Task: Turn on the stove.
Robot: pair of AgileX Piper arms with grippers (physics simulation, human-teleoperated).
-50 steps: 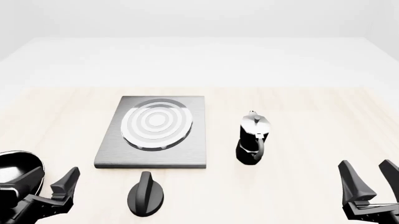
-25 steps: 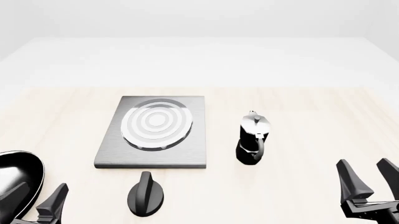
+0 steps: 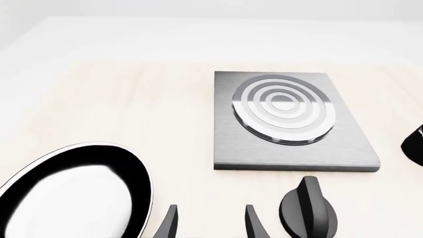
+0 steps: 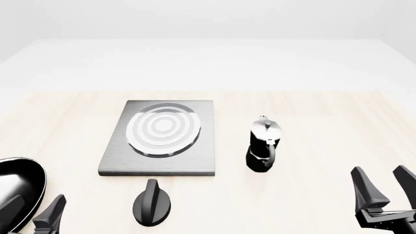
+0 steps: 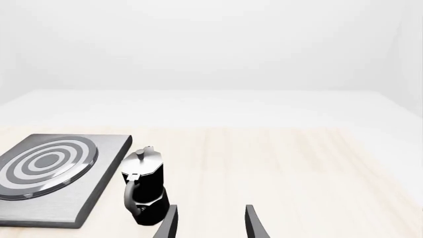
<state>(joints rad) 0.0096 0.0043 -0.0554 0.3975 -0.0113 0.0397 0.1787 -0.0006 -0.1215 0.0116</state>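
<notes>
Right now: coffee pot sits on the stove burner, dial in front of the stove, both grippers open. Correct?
Not quite. The coffee pot stands on the table to the right of the stove, not on its burner; the front view shows this. The dial and the open left gripper and right gripper are as stated.

Open table between the dial [image 4: 151,203] and the stove [image 4: 159,138]'s near edge; coffee pot [image 4: 263,145] stands well off to its right, pan [image 4: 16,187] sits near-left.
</notes>
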